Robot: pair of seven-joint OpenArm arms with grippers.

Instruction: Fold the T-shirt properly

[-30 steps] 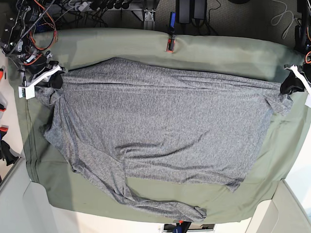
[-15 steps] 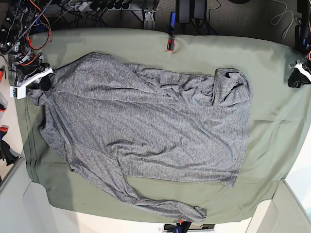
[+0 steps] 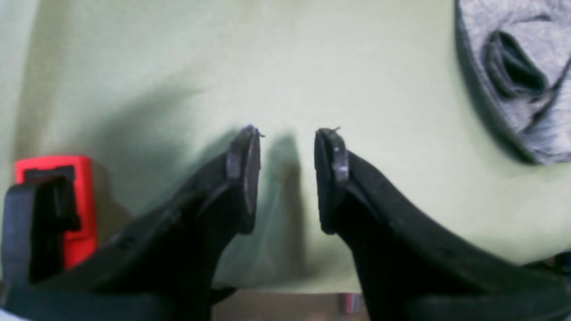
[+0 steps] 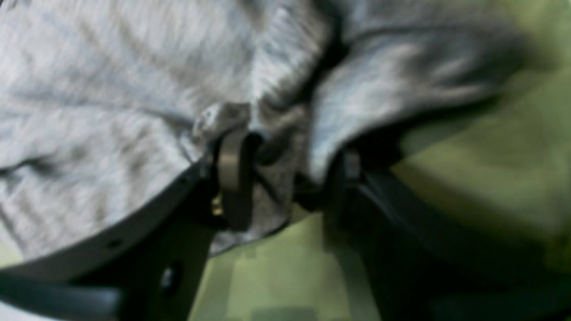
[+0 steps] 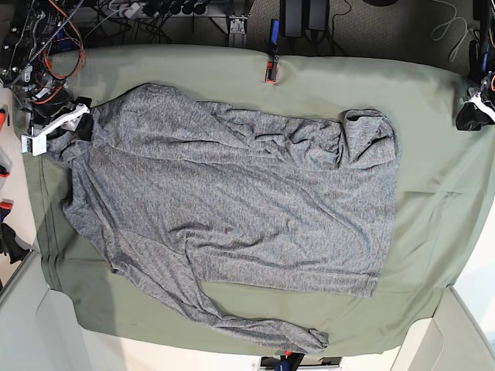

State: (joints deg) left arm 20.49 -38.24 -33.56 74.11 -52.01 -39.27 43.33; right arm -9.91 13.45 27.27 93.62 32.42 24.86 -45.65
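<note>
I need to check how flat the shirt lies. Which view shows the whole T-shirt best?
The base view: the entire T-shirt lies spread on the table cloth. The right wrist view shows only a blurred bunch at the right hand; the left wrist view shows one edge.

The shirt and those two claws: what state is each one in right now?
T-shirt: unfolded, lying wrinkled on the green table cloth, one corner bunched.
Left gripper: open, empty, clear of the shirt.
Right gripper: jaws apart, shirt fabric bunched between them.
</note>
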